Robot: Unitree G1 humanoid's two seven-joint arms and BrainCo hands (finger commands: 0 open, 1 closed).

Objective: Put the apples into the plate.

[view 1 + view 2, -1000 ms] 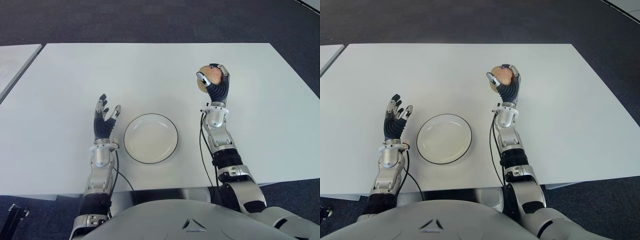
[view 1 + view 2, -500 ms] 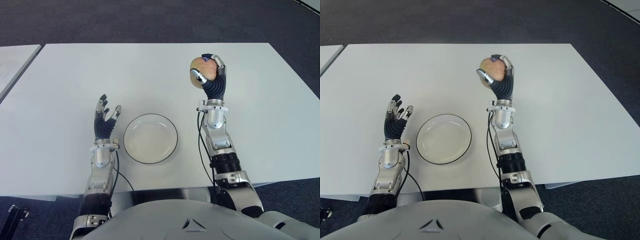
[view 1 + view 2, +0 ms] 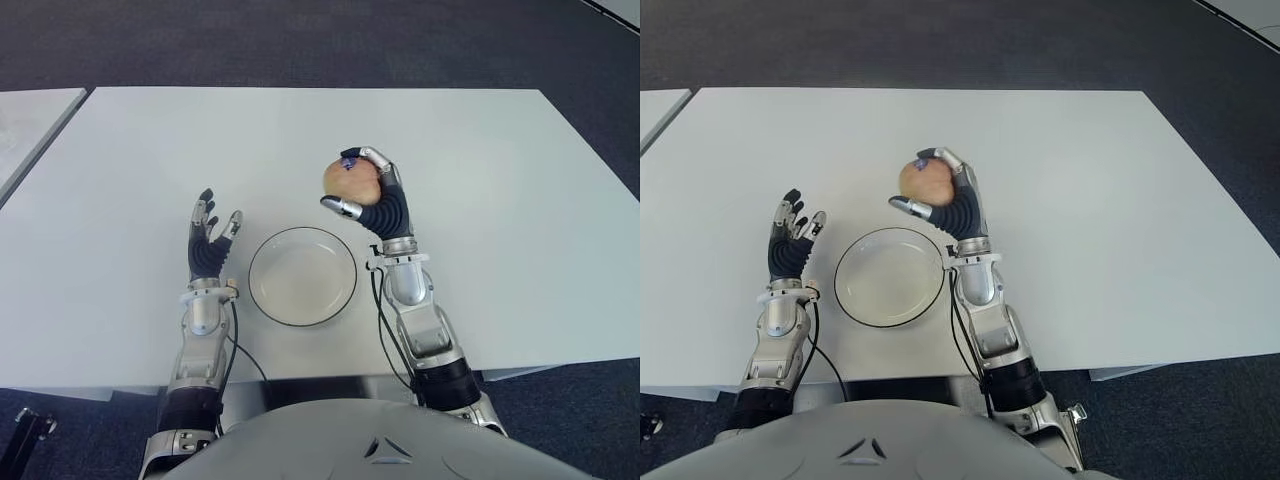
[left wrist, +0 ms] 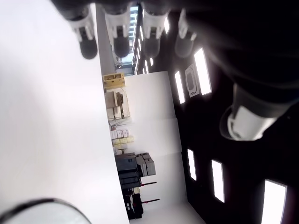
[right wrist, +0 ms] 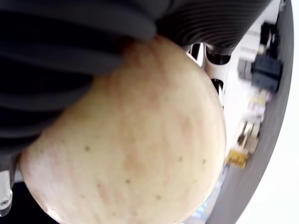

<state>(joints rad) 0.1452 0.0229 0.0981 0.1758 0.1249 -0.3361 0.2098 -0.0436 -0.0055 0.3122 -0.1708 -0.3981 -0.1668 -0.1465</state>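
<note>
Right robot hand: raised above the worktop, fingers curled tight around the apple, forearm rising from the near edge just to the right of the plate
Apple: pale yellow with a reddish blush, gripped in the right robot hand, held in the air and showing just past the plate's far right rim; the right wrist view shows it filling the palm
Plate: white, dark-rimmed, holds nothing, lies on the worktop between the two arms
Left robot hand: shows left of the plate, fingers spread and pointing away, holding nothing
Worktop: white
</note>
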